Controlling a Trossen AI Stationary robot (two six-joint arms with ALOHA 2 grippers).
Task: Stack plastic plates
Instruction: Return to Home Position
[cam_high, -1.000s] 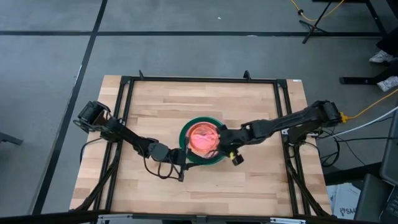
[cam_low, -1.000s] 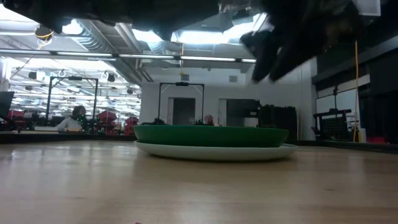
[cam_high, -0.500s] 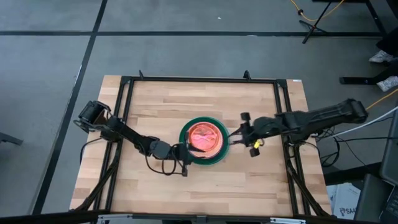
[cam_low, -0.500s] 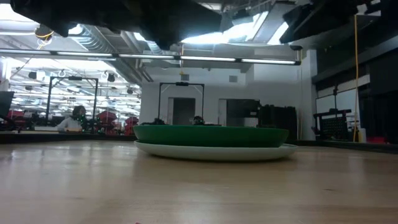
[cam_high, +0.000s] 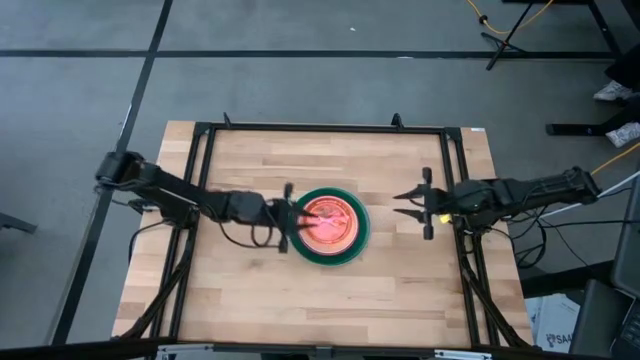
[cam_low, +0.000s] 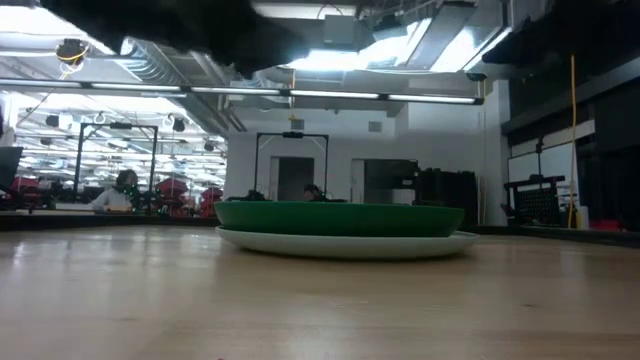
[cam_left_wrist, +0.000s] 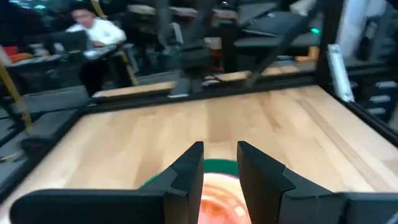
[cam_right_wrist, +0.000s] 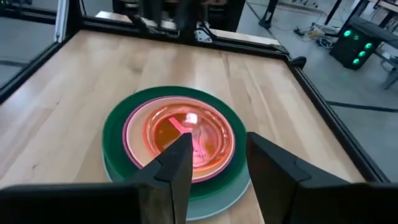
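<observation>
Broadly, a large workshop hall (cam_low: 330, 150) beyond the table: strip lights and ducts under the ceiling, a dark upright frame against the far wall, a person (cam_low: 122, 190) seated at a bench far off to one side. From above, grey floor (cam_high: 300, 60) crossed by dark lines, with a yellow cable (cam_high: 600, 170) trailing off past the table's right side. Then the table (cam_high: 250, 165) itself: pale wooden planks, edged by a black frame (cam_high: 320, 127). At its centre, the stack of plastic plates (cam_high: 355, 240). Lowest, a light blue plate (cam_low: 345, 243), flat on the wood, its rim just showing past the dark green plate (cam_low: 340, 218) resting on it. Inside that, a pale pink plate (cam_right_wrist: 134, 124). Uppermost and smallest in view, a translucent red plate (cam_high: 325, 220), glowing under the lights. Whatever lies between pink and red not made out. Left gripper (cam_high: 287, 215) over the stack's left rim, fingers apart, empty, with the red plate showing through the gap in its wrist view. Right gripper (cam_high: 425, 203) well apart from the stack, near the table's right edge, pointing toward the plates, fingers spread, gripping nothing.
</observation>
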